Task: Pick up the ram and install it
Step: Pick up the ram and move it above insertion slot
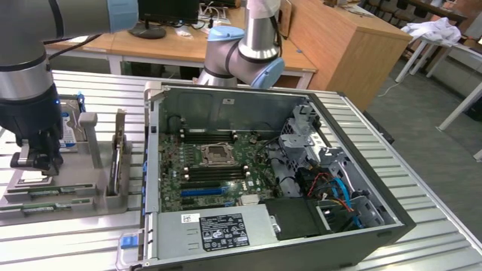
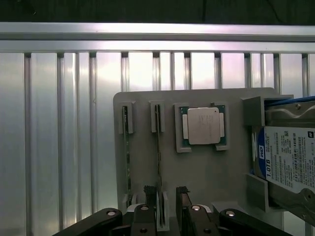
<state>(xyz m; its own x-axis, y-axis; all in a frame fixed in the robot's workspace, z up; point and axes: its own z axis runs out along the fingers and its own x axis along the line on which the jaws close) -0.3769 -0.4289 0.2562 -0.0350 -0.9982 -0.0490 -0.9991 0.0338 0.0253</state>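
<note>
gripper [image 2: 166, 199] hangs over the grey holder [image 2: 206, 167] on the desk, jaws apart, straddling 1 end of the ram [image 2: 158, 147], the stick nearer the cpu [image 2: 202, 125]. it stands on edge, long axis running through the gap, closer to 1 finger.

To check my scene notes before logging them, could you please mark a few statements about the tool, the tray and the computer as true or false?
1. The tool is open, its fingers apart around one ram stick. True.
2. The ram sticks lie flat on the gray tray. False: both stand on edge in slots.
3. The computer case is open, its motherboard exposed. True.
4. The tool hangs over the motherboard. False: it is over the tray, beside the case.
5. A CPU sits in a tray pocket. True.
</note>
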